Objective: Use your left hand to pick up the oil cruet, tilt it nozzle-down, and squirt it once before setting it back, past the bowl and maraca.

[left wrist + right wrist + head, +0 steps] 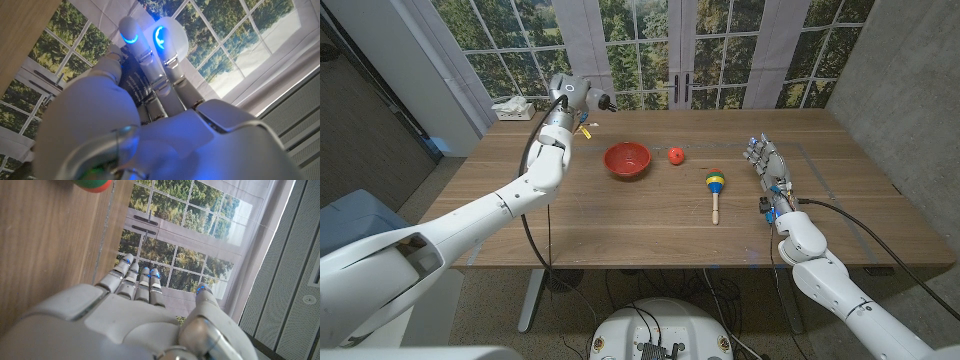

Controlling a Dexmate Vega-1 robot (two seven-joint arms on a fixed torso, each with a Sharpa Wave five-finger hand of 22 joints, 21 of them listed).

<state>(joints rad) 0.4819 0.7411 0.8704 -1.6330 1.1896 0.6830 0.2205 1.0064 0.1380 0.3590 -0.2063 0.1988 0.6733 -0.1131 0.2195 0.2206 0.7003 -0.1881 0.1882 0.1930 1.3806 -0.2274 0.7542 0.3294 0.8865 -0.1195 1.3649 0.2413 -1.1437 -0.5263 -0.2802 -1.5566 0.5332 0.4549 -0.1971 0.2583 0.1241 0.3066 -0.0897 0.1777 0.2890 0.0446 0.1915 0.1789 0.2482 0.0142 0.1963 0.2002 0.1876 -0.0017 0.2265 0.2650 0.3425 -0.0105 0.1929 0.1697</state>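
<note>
Right hand [767, 165] is waiting on edge beside the maraca [715, 187], fingers straight, holding nothing. Beyond the bowl [627, 159], the left hand [570, 97] is lifting the cruet [586, 128], fingers wrapped around it, probably for tilting.

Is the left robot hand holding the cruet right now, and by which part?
The left robot hand is raised at the table's far left corner with something yellow-tipped below it; it is gripping something dark between its fingers.
</note>
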